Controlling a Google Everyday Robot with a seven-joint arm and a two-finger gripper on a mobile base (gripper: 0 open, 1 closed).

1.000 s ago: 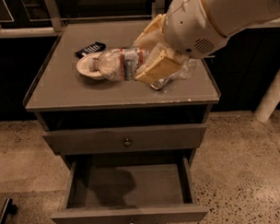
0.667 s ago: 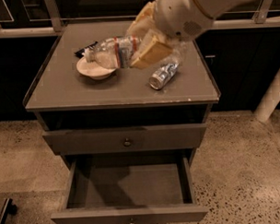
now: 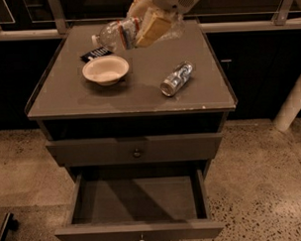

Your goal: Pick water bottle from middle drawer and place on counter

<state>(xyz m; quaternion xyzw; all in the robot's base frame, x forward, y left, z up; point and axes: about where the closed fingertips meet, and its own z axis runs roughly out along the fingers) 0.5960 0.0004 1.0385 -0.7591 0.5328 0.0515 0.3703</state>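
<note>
Speckled terrazzo floor (image 3: 271,187), dim rm. Dark cabinets (image 3: 258,74) behind w/ pale rail (image 3: 246,26); white post (image 3: 293,105) at rt. End effector (image 3: 137,26) above counter (image 3: 60,96) rear, gripping water bottle (image 3: 110,34).

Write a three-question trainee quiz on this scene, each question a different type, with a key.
1. True or false: the water bottle lies on the floor of the open drawer.
2. What is the gripper holding above the back of the counter? A) the white bowl B) the water bottle C) the can
3. Fill in: as the camera sees it, the can lies on its side on the counter to the ____ of the white bowl.
Key: 1 false; 2 B; 3 right.
</note>
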